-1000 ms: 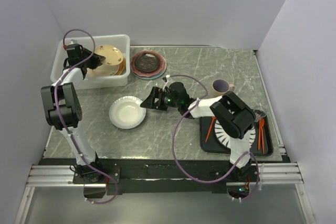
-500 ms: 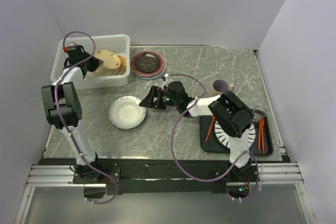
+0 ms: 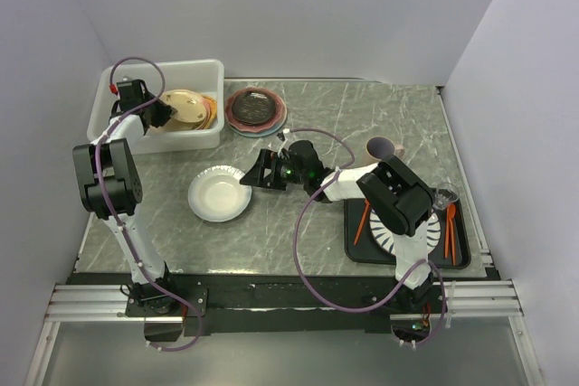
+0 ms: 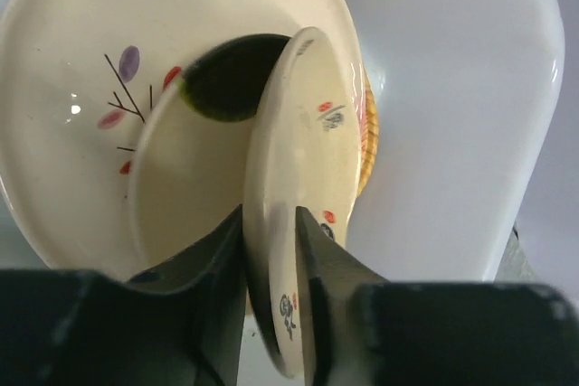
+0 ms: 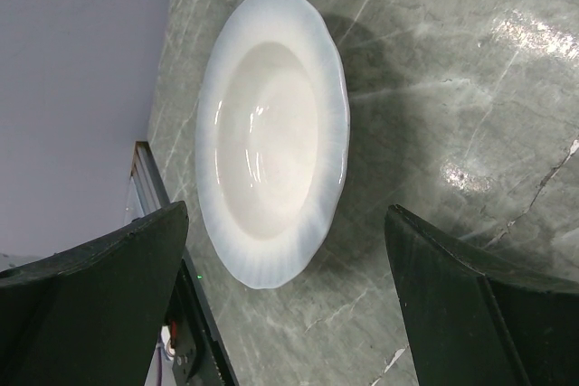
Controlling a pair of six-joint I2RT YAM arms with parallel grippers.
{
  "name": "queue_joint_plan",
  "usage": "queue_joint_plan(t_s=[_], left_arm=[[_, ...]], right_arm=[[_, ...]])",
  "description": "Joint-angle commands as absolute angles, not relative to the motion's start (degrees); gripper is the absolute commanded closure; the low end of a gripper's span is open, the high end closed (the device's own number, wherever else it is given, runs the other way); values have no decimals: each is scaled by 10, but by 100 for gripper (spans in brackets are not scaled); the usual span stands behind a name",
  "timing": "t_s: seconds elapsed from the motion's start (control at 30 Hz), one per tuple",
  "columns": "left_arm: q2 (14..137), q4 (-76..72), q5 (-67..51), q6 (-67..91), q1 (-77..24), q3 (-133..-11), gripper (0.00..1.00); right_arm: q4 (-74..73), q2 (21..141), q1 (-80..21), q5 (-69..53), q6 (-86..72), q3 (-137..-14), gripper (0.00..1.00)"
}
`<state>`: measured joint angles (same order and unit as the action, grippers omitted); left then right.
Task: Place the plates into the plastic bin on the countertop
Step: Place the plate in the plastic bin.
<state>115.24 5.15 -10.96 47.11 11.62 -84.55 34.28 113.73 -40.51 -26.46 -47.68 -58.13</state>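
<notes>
We feared that if the left claw (image 4: 269, 216) let go early, the cream plate (image 4: 303, 124) clamped by its rim would drop onto the decorated plate (image 4: 63, 88) below and chip. We saw the cream plate tilted inside the bin (image 4: 452, 79), rim between the fingers (image 4: 217, 259). The right claw (image 5: 286, 212) gaped wide, empty; the white plate (image 5: 271, 142) lay on the table (image 5: 452, 70), on the near side of the bin, just ahead of that claw.

End effector (image 4: 269, 223) pinching rim of tilted cream plate (image 4: 303, 160); flowered plate (image 4: 99, 88) beneath, inside white bin (image 4: 452, 106).
</notes>
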Motion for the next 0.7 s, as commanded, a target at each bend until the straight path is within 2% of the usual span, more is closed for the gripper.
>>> queue_joint_plan(t_s=[0.0,0.1,0.27,0.57,0.67], left_arm=[[1153,47,-103,454,118,-873,59],[1151,49,-96,452,118,-870,43],[1135,43,-75,455,119,-856,33],[1081,33,-26,447,118,-814,6],[1058,22,-12,452,119,-796,2]], right_arm=[[352,1142,-403,-275,-469,-607,5],[353,1142,-403,-276,-470,-607,4],[348,1140,-402,-277,-465,-607,4],[346,1143,-403,-278,-466,-610,4],[347,1145,-403,-276,-466,-610,5]])
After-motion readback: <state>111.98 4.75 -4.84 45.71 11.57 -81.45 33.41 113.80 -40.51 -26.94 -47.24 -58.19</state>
